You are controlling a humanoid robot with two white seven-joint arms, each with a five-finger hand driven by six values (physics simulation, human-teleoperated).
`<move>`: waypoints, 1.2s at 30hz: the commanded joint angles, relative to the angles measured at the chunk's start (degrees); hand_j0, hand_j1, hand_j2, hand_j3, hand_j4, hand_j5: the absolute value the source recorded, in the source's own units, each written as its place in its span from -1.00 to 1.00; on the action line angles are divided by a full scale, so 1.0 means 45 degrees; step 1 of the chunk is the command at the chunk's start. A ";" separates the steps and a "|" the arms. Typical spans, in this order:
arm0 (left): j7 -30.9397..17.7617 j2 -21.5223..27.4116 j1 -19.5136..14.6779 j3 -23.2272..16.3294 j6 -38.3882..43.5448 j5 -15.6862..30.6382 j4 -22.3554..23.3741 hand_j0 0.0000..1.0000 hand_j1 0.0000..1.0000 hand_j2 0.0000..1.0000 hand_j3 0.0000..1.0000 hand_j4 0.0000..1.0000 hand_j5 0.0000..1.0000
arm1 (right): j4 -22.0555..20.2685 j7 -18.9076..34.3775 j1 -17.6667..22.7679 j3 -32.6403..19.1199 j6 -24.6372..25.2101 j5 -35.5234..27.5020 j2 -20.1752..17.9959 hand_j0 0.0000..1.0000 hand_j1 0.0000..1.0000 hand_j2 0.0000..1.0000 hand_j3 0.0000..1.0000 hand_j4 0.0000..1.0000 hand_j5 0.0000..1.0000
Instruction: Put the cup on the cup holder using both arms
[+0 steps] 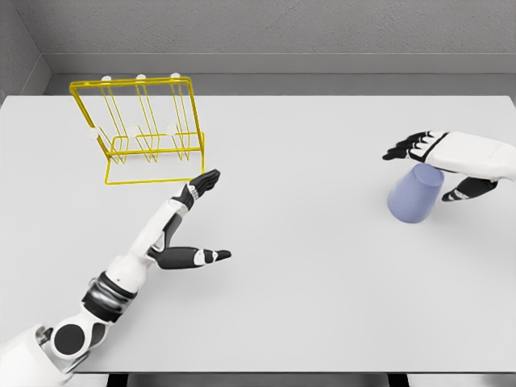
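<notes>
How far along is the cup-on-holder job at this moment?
Nothing is finished: the yellow cup holder stands with no cup on it. In hand: the right hand is closing around the blue cup, fingers above, thumb beside it. The left hand waits open near the holder. Lifting, carrying and placing remain.

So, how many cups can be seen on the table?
1. The blue cup lies at the table's right side, beside the right hand, far from the yellow cup holder. None seems hidden.
</notes>
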 commanded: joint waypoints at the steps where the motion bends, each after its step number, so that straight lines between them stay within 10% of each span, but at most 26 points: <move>1: 0.0028 0.0013 0.0000 -0.0003 0.0940 0.0535 -0.0011 1.00 1.00 1.00 1.00 1.00 1.00 | 0.0108 0.0100 0.0000 0.0184 0.0029 -0.0067 0.0000 1.00 1.00 1.00 1.00 1.00 1.00; 36: -0.0167 -0.0554 0.0762 0.0797 0.1468 0.1316 -0.0616 1.00 1.00 1.00 1.00 1.00 1.00 | 0.1026 0.1214 -0.0625 0.0321 0.0029 0.0148 0.0586 1.00 1.00 1.00 1.00 1.00 1.00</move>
